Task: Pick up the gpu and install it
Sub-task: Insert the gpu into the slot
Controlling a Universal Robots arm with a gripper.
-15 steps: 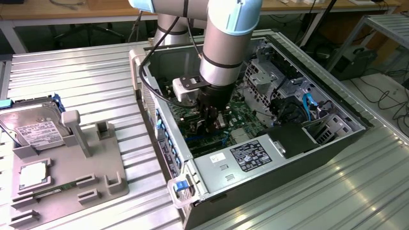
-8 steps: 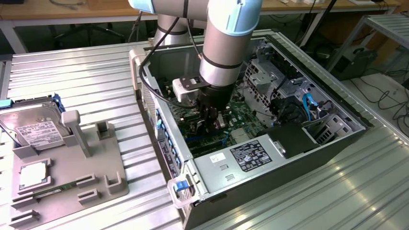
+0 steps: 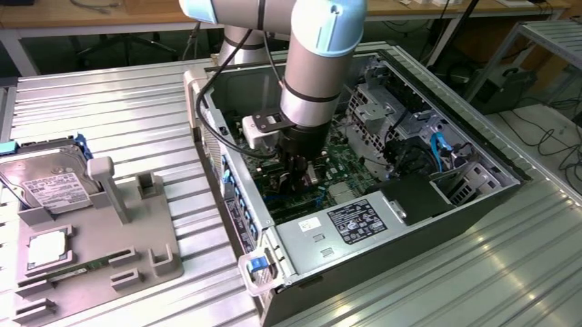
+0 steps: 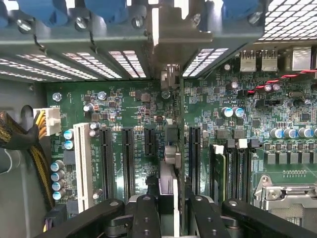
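Gripper (image 3: 300, 178) lowered inside the open computer case (image 3: 473, 204), fingers clenched on the gpu (image 4: 179, 148), card standing edge-on over the motherboard (image 4: 129, 106) slots

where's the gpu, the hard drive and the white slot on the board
gpu (image 4: 181, 163): wrist view, on the card's thin edge, seen edge-on above the motherboard slots.
hard drive (image 3: 50, 180): exterior view, on its white label, in the grey holder.
white slot (image 4: 83, 163): wrist view, middle of the long white connector.

GPU (image 4: 180, 148): thin green card, seen edge-on, upright, silver bracket at case's rear slots, standing over motherboard w/ lower edge at a black slot.
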